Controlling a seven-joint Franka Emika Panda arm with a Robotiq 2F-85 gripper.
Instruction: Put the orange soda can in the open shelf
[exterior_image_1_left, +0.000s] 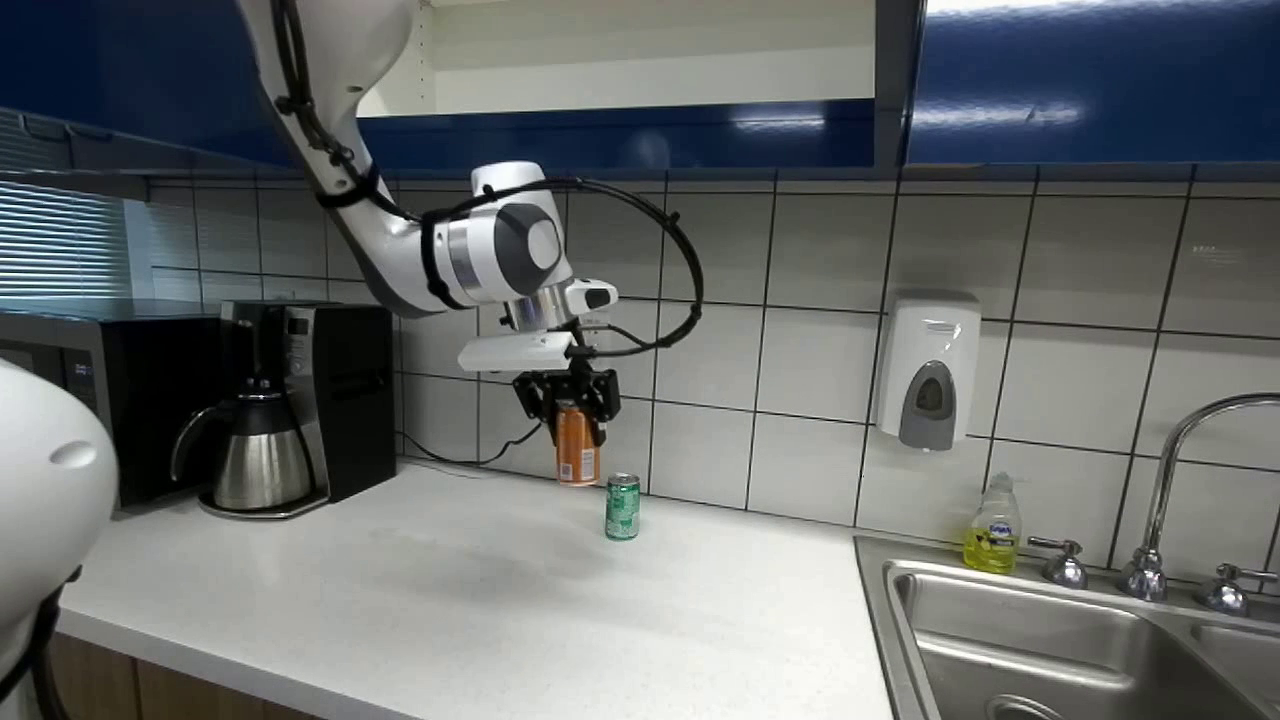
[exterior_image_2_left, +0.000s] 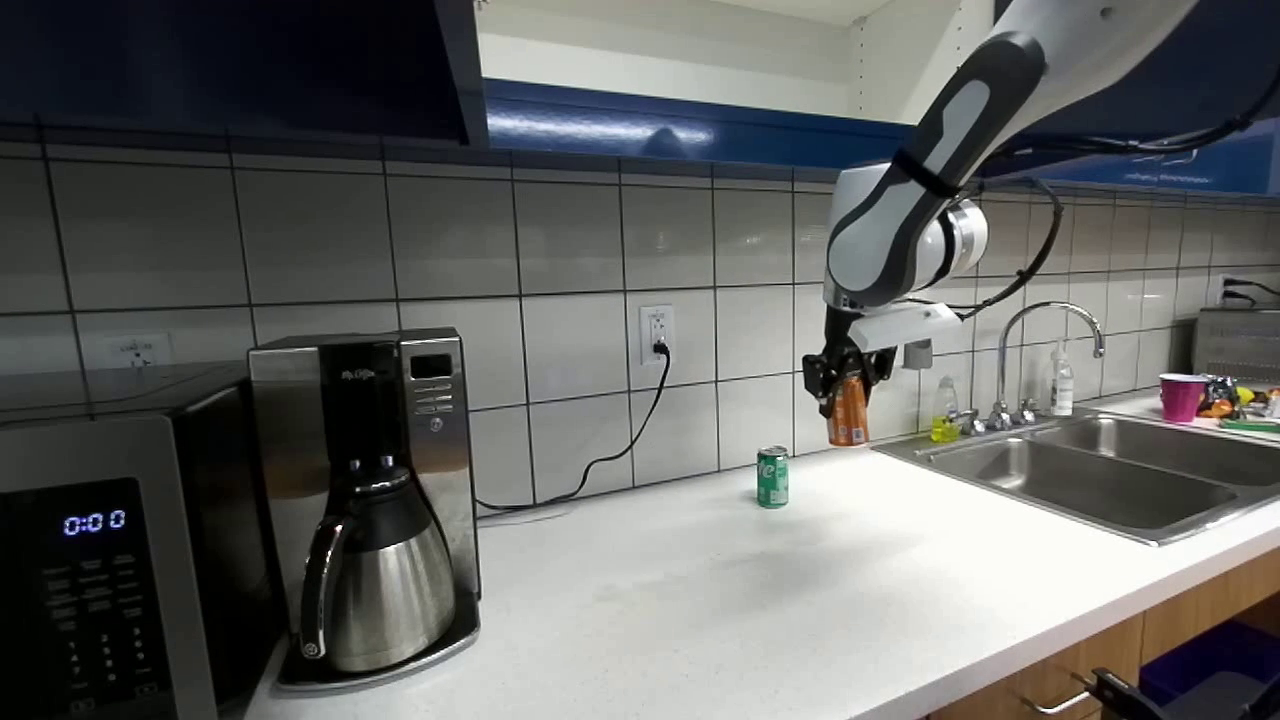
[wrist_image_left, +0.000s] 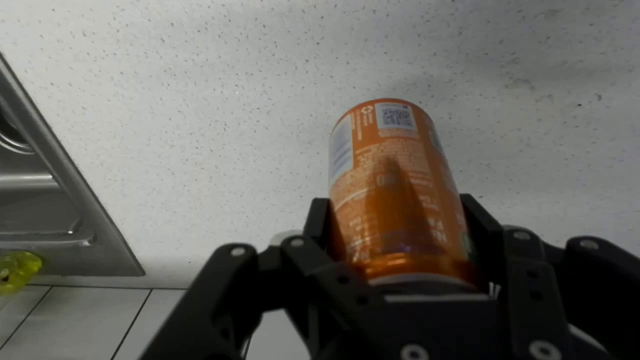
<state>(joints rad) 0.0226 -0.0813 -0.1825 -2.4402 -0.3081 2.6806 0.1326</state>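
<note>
The orange soda can (exterior_image_1_left: 577, 455) is held upright in the air above the counter, with its bottom end down. It also shows in an exterior view (exterior_image_2_left: 848, 415) and in the wrist view (wrist_image_left: 390, 160). My gripper (exterior_image_1_left: 577, 432) is shut on the can's upper part, with a finger on each side (wrist_image_left: 394, 204); the can's top is mostly hidden in the jaws. The open shelf (exterior_image_1_left: 650, 60) is the pale doorless compartment above the arm's wrist, framed in dark blue; an exterior view also shows its back wall (exterior_image_2_left: 660, 45).
A green can (exterior_image_1_left: 622, 507) stands on the white counter (exterior_image_1_left: 560, 620) near the held can. A blue strip (exterior_image_1_left: 640, 138) runs below the shelf opening. The coffee maker (exterior_image_2_left: 365, 500), microwave (exterior_image_2_left: 100, 560), soap dispenser (exterior_image_1_left: 930, 370), dish soap (exterior_image_1_left: 993, 530) and sink (exterior_image_1_left: 1020, 620) stand around.
</note>
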